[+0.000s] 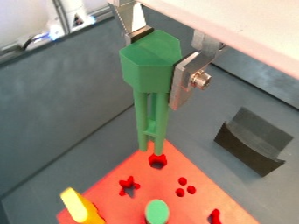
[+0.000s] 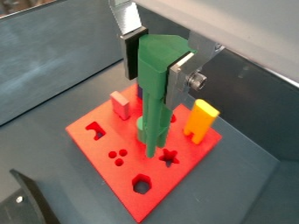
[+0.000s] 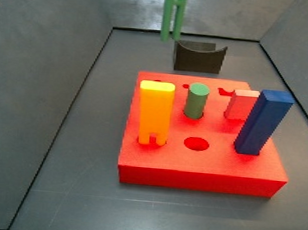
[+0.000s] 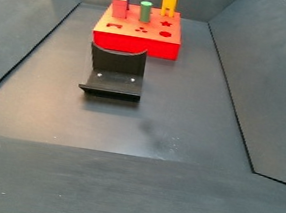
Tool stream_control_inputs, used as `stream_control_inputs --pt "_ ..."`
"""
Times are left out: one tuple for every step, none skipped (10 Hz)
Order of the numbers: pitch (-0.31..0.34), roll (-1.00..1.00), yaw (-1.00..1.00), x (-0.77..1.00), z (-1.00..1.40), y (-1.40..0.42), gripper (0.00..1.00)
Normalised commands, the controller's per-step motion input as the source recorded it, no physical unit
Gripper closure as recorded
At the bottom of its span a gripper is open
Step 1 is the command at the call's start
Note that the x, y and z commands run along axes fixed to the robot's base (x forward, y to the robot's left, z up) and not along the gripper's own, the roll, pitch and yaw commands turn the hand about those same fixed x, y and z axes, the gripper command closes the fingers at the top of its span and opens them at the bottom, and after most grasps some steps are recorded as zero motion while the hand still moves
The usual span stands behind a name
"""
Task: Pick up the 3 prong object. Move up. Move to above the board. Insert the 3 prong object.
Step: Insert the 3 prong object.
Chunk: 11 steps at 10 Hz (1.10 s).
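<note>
My gripper (image 1: pixel 162 59) is shut on the wide top of the 3 prong object (image 1: pixel 149 96), a tall thin green post that hangs straight down. Both wrist views show it, with the gripper (image 2: pixel 155 66) and the post (image 2: pixel 156 114) above the board (image 2: pixel 187 171). The board (image 1: pixel 193 206) is a flat red square block with sockets in its top. The prong tips hang over it near a dark hexagonal hole (image 1: pixel 156 160), not touching. In a side view only the post's lower part (image 3: pixel 174 13) shows, high above the board (image 3: pixel 199 176); the gripper is out of view there.
On the board stand an orange block (image 3: pixel 154 112), a short green cylinder (image 3: pixel 195 100), a small red block (image 3: pixel 241 104) and a blue block (image 3: pixel 264 123). A dark U-shaped holder (image 3: pixel 198 56) sits on the floor beside the board (image 4: pixel 135 45). Grey walls enclose the floor.
</note>
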Motion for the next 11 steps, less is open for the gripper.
stream_control_inputs --pt "-0.131 0.0 0.62 0.33 -0.38 0.05 1.0" --pt "-0.161 0.0 0.64 0.27 -0.36 0.03 1.0" --pt "-0.07 0.17 0.55 0.43 -0.03 0.0 1.0" --pt "0.0 0.24 0.46 0.59 0.0 0.0 1.0" --pt "0.0 0.28 0.41 0.66 0.0 0.0 1.0" --pt "0.0 0.24 0.39 0.68 -0.02 0.01 1.0" --pt "0.0 0.16 0.41 0.61 -0.24 0.11 1.0" --pt "-0.017 0.01 0.44 0.58 -0.44 0.2 1.0" --pt "0.0 0.0 0.5 0.55 -0.47 0.2 1.0" --pt "0.0 0.03 0.59 0.51 -0.4 0.08 1.0" --pt "0.0 0.13 0.57 0.49 -0.34 0.03 1.0"
